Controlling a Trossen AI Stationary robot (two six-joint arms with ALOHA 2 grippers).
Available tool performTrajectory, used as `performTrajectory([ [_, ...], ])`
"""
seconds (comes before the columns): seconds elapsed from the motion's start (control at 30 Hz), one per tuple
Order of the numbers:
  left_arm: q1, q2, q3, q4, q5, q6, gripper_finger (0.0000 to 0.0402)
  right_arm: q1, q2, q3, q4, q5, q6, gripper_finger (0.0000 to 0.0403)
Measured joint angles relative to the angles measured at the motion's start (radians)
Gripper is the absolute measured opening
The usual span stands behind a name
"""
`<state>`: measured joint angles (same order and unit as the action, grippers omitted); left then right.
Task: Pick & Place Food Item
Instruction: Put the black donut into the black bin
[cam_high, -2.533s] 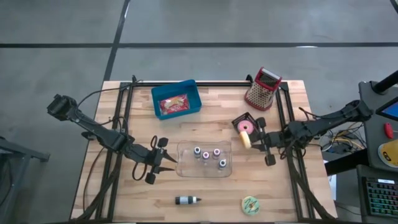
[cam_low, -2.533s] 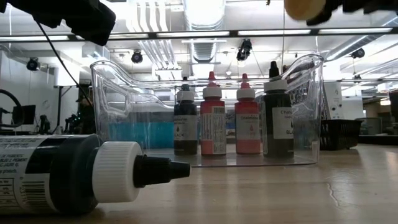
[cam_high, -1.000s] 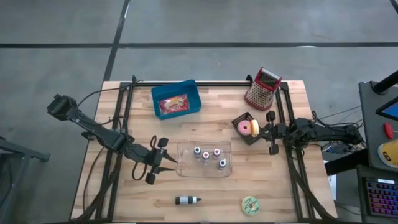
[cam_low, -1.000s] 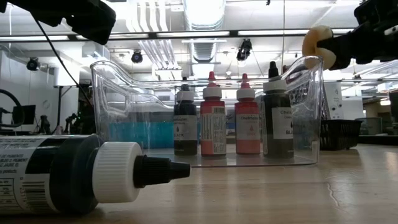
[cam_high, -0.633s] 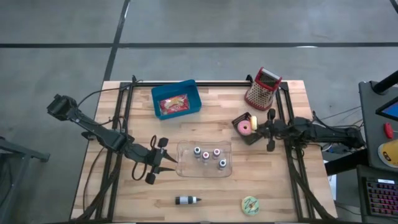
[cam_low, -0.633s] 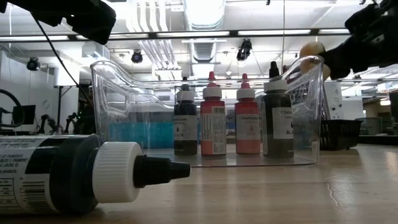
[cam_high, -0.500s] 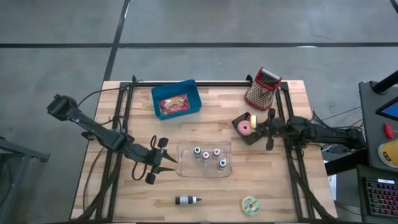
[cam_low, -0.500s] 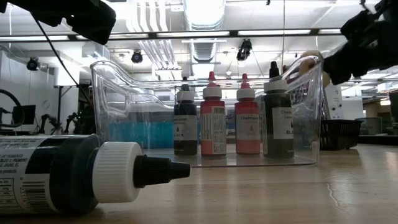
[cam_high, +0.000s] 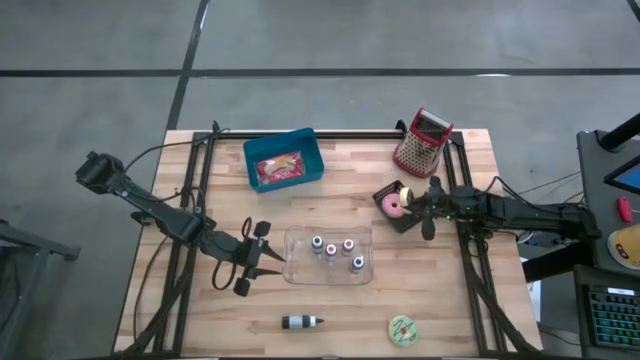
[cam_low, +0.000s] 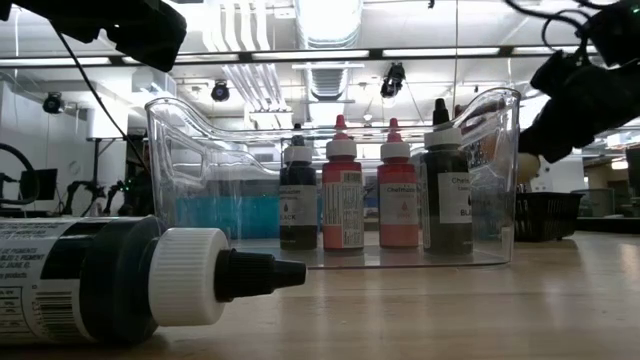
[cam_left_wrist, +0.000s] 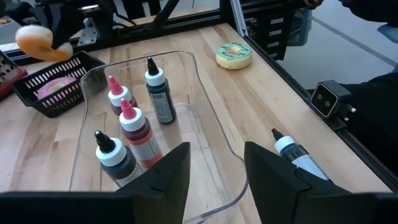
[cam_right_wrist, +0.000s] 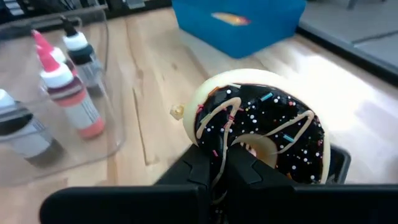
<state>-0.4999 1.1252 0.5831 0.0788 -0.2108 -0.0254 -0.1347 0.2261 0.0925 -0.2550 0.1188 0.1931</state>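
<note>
My right gripper (cam_high: 413, 197) is shut on a chocolate-glazed doughnut with sprinkles (cam_right_wrist: 261, 127), which shows pale (cam_left_wrist: 40, 40) from the left wrist view. It hangs over the far corner of a small black basket (cam_high: 383, 192) at the table's right. A pink doughnut (cam_high: 392, 206) lies flat in that basket. My left gripper (cam_high: 255, 262) stands open beside the left end of a clear bin (cam_high: 300, 262), touching nothing. My right gripper pinches the doughnut's ring between its two fingers (cam_right_wrist: 205, 168), at the part of the ring nearest the wrist (cam_right_wrist: 227, 146). The fingers come from the table's right, slanting a little down. The doughnut stands on edge, lifted clear above the basket.
The clear bin holds several small dye bottles (cam_left_wrist: 134, 130). A blue bin with a food packet (cam_high: 283, 165) sits at the far left, a red grater (cam_high: 422, 142) at the far right. A black bottle (cam_high: 300, 321) and a green doughnut (cam_high: 403, 329) lie near the front edge.
My right gripper has carried the doughnut down and toward the table's far edge, over the basket's far corner, rolling its wrist so the doughnut turned more on edge. It has stayed shut on it.
</note>
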Motion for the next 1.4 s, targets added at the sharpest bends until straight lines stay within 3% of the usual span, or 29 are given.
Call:
performTrajectory([
  [0.9,0.0,0.0,0.0,0.0,0.0,0.0,0.0156,0.0,0.271,0.001,0.031,0.003,0.144,0.0011],
  [1.4,0.0,0.0,0.0,0.0,-0.001,0.007,0.0156,0.0,0.32,0.001,0.057,0.003,0.146,0.0036],
])
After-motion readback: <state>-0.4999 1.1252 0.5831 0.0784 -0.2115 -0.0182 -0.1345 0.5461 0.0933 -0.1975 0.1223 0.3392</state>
